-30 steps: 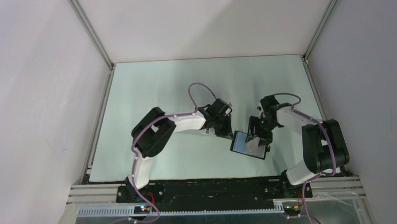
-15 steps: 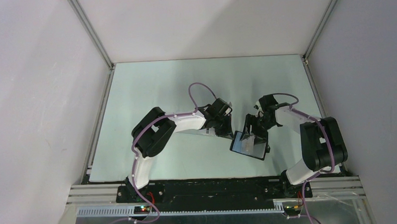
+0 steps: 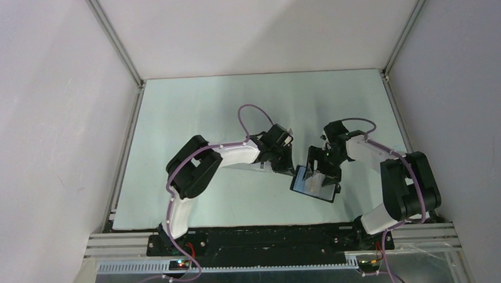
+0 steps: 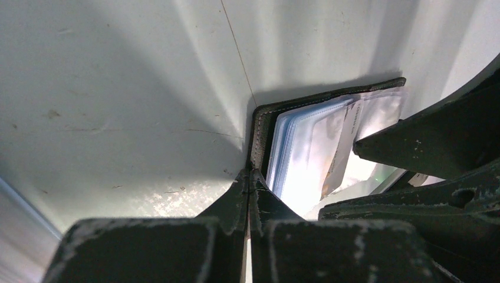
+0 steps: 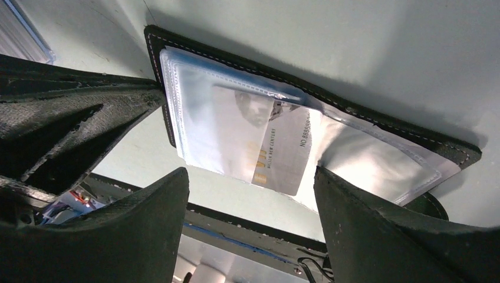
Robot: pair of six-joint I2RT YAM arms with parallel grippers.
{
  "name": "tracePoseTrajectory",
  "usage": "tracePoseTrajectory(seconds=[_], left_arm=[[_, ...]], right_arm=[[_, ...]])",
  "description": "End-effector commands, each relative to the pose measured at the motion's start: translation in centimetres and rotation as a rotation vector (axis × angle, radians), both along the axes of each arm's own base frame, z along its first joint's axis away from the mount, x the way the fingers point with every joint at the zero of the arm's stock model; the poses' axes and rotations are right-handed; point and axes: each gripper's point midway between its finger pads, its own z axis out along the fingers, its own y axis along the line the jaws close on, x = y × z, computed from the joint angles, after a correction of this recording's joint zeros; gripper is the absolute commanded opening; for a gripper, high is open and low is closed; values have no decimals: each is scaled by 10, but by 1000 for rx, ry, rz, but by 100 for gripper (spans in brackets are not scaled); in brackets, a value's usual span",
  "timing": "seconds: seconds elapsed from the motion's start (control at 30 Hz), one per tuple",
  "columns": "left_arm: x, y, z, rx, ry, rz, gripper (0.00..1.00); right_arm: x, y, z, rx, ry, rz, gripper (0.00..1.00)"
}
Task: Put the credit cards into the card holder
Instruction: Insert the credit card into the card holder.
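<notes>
Under the left fingers [image 4: 227, 209] the bench [image 4: 118, 88] showed pale grey-green, scuffed and speckled, and a thin scratch line [image 4: 236, 53] ran off ahead of them. A bright patch of glare sat on the sheet just beyond. Far past both sets of fingers the bench ended at a plain white back wall [image 3: 256, 28], crossed by a faint diagonal edge of shade. Left of the left fingers stood a white side wall [image 3: 40, 136]; right of the right fingers [image 5: 377, 236], its twin [image 3: 473, 108]. Aluminium posts [image 3: 113, 39] climbed the corners. Behind the fingers, on the near side, lay a black base plate [image 3: 270, 236] and a slotted silver strip [image 3: 258, 263].
</notes>
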Motion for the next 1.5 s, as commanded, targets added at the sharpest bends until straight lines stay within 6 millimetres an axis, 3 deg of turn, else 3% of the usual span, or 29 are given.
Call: tracePoseTrajectory(seconds=[0.0, 0.3, 0.63, 0.8, 0.87, 1.03, 1.2, 1.47], left_arm=[[-11, 38, -55, 188, 40, -1, 0], [-11, 38, -55, 187, 40, -1, 0], [-13, 39, -50, 185, 34, 3, 0], [-10, 41, -39, 176, 8, 17, 0], [-8, 40, -26, 157, -14, 24, 3], [-4, 40, 2, 114, -55, 45, 21], [-4, 36, 24, 53, -44, 53, 29], [-9, 20, 48, -48, -33, 3, 39]], right_arm=[[-3, -4, 5, -44, -12, -2, 81], [-1, 23, 4, 87, 25, -4, 71], [15, 45, 11, 211, 13, -27, 59], [22, 43, 11, 178, 4, -7, 56], [19, 38, 11, 143, 4, -3, 56], [14, 24, 16, 55, -30, 16, 61], [9, 15, 18, 22, -36, 13, 61], [5, 7, 10, 42, -15, -23, 42]])
